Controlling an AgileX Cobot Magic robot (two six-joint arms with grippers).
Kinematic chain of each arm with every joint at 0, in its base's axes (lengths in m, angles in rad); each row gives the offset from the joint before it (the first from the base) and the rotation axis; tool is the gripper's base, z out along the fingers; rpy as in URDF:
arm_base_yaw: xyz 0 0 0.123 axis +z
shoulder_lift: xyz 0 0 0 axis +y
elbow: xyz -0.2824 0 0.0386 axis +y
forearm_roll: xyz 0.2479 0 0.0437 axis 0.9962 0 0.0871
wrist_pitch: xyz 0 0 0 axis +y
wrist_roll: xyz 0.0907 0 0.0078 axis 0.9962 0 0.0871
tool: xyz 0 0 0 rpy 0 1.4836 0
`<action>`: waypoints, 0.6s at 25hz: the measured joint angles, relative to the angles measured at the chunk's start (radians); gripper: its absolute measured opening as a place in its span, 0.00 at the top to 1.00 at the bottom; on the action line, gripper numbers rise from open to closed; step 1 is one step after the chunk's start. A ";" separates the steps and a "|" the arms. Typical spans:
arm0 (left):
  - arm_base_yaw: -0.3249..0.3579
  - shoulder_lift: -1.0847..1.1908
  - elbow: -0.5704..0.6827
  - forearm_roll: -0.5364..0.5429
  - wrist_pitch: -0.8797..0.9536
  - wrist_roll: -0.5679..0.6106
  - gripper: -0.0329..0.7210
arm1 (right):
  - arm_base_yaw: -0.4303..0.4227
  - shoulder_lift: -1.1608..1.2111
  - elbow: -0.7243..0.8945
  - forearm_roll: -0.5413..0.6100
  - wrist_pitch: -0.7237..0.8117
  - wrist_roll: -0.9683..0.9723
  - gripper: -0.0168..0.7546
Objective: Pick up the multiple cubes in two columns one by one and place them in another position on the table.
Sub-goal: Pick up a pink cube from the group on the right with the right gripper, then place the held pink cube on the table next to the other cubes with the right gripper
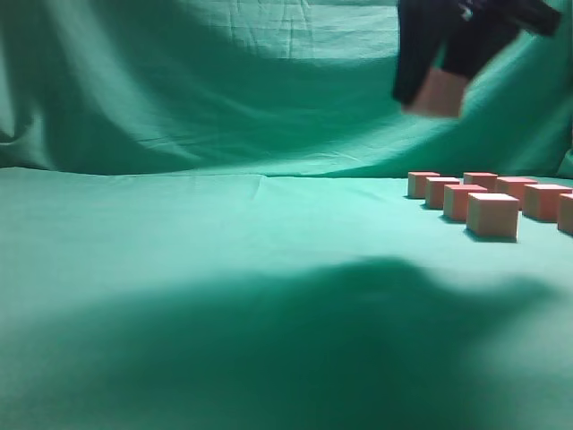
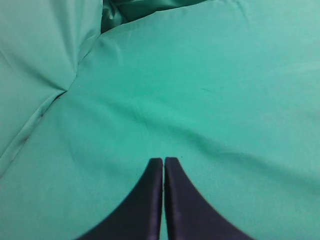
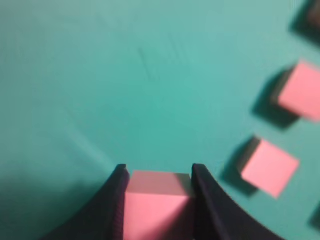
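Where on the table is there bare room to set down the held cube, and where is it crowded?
Free: the table left of the cube rows, from the backdrop to the near edge. Crowded: the right side, where the rows stand. The right gripper holds its cube above them.

Soft, even light on green cloth, with motion blur high in the exterior view and a hazy right wrist view.

In the exterior view a broad dark shadow lies across the near half of the table (image 1: pixel 179 233), while the far half stays bright; the right gripper (image 1: pixel 439 85) and the cube it holds (image 1: pixel 437 92) are smeared, and the cubes in rows (image 1: pixel 492 215) look fairly sharp with small shadows at their bases. The left wrist view is evenly lit and clear, with no glare. The right wrist view is soft throughout; the loose cubes (image 3: pixel 270 166) cast dark shadows to their left, and the lower left corner darkens.
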 joint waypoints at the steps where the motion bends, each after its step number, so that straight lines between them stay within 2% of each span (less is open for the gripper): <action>1: 0.000 0.000 0.000 0.000 0.000 0.000 0.96 | 0.000 0.002 -0.029 0.005 0.002 -0.015 0.65; 10: 0.000 0.000 0.000 0.000 0.000 0.000 0.96 | 0.001 0.150 -0.278 0.014 0.108 -0.224 0.65; 15: 0.000 0.000 0.000 0.000 0.000 0.000 0.96 | 0.035 0.280 -0.361 0.010 0.127 -0.353 0.65</action>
